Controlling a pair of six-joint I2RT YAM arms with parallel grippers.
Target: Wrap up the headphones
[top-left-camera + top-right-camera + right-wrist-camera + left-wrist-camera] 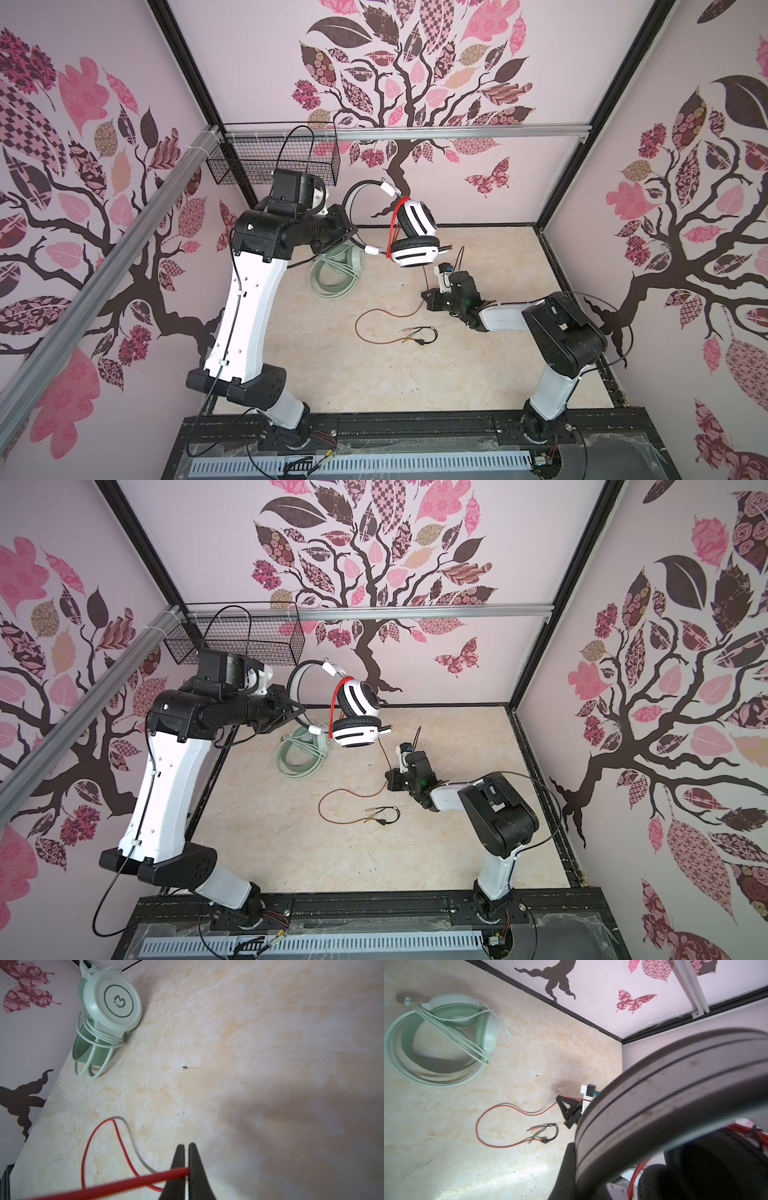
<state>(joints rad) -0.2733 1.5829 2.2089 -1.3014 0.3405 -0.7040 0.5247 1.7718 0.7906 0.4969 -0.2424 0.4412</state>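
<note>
Field notes, remote station.

- Left tool (348, 235): clenched on the thin band (351, 199) of the white-and-black headphones (415, 237), holding them in the air over the far part of the bench (374, 386). The left wrist view was mostly filled by that band (675, 1088).
- Orientation of that pair: the long axis ran roughly along the far edge. The band's arch bulged toward the left edge and the two cups pointed toward the right edge. The cups sat one above the other, the lower one (356, 734) face-down. I counted a few red turns of cord over the cups.
- Right tool (186, 1148): tips pinched together on the orange-red cord (133, 1183), low over the middle of the bench. In both top views the cord dropped from the lower cup to this tool (428, 297).
- Beyond the tool, the cord (365, 332) lay in a loose loop on the bench toward the near edge. It ended in pink and green plugs (417, 335) on short black leads.
- Mint-green headphones (337, 274): on the bench toward the far left corner. Their pale cord (452, 1028) was wound across the band and cup. Cups sat toward the far edge, the band's arch toward the near edge.
- They lay well apart from both tools.
</note>
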